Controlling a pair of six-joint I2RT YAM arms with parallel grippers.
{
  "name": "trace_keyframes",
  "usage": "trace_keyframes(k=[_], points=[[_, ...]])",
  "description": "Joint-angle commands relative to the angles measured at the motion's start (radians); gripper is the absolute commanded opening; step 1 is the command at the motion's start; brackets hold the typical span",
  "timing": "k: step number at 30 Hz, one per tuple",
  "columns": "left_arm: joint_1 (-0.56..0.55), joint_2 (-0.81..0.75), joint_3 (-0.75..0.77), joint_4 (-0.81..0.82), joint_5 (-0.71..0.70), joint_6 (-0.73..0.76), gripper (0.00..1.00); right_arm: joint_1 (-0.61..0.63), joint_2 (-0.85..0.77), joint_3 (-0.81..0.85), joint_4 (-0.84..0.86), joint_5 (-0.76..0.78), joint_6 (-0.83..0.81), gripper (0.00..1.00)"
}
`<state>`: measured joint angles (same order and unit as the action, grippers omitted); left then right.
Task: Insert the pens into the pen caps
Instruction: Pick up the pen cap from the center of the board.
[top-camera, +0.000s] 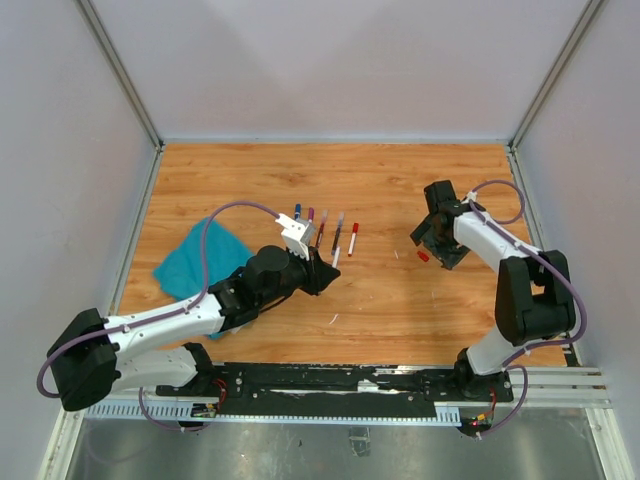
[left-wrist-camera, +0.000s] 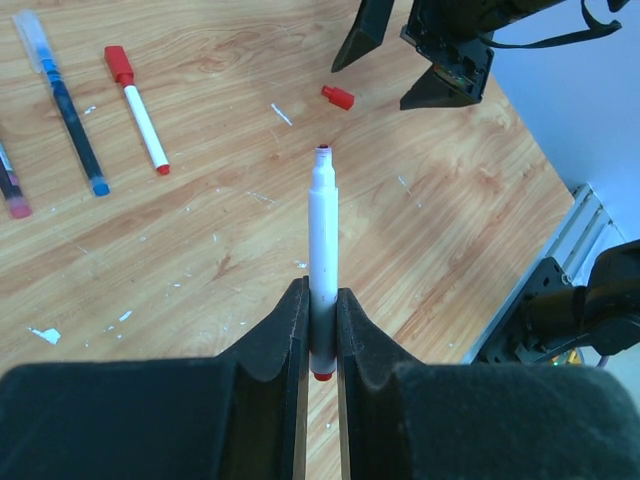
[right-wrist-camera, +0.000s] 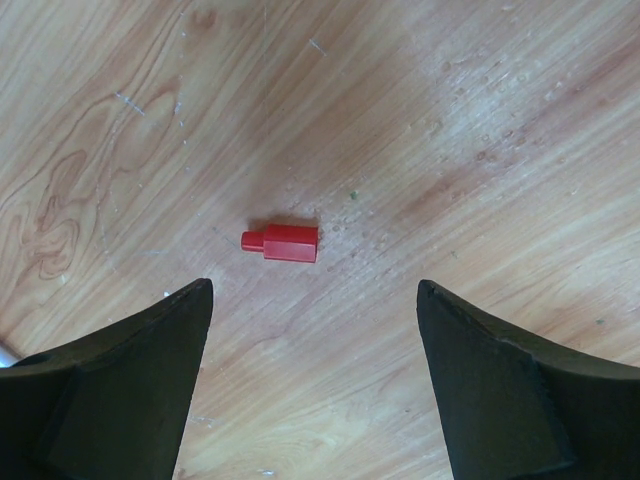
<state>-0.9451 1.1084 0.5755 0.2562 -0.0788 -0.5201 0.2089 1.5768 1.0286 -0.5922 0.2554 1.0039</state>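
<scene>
My left gripper (left-wrist-camera: 320, 305) is shut on a white-barrelled pen (left-wrist-camera: 322, 225). The pen points away from the jaws, its bare red tip toward the right arm and its red end between the fingers. From above, this gripper (top-camera: 326, 268) sits near the table's middle, just in front of a row of several capped pens (top-camera: 338, 232). A loose red pen cap (right-wrist-camera: 281, 242) lies on its side on the wood. My right gripper (right-wrist-camera: 315, 290) hovers over the cap, open, fingers wide apart with nothing between them. The top view shows that cap (top-camera: 422, 256) beside the right gripper (top-camera: 432, 243).
A teal cloth (top-camera: 195, 262) lies at the left of the wooden table (top-camera: 400, 190). A red-capped white pen (left-wrist-camera: 137, 110) and a blue pen (left-wrist-camera: 68, 115) lie in the row behind the held pen. Grey walls enclose the table on three sides.
</scene>
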Motion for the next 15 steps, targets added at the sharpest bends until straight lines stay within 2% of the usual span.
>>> trace_keyframes(k=[1,9,15], points=[[-0.001,-0.024,-0.007,0.017,-0.015,0.011,0.0,0.018,0.047,0.056,-0.083,0.03,0.072,0.82],[-0.001,-0.042,-0.019,0.014,-0.029,0.006,0.01,0.037,0.122,0.124,-0.11,0.038,0.093,0.81],[-0.001,-0.052,-0.023,0.007,-0.037,0.007,0.0,0.038,0.178,0.159,-0.136,0.039,0.112,0.76]])
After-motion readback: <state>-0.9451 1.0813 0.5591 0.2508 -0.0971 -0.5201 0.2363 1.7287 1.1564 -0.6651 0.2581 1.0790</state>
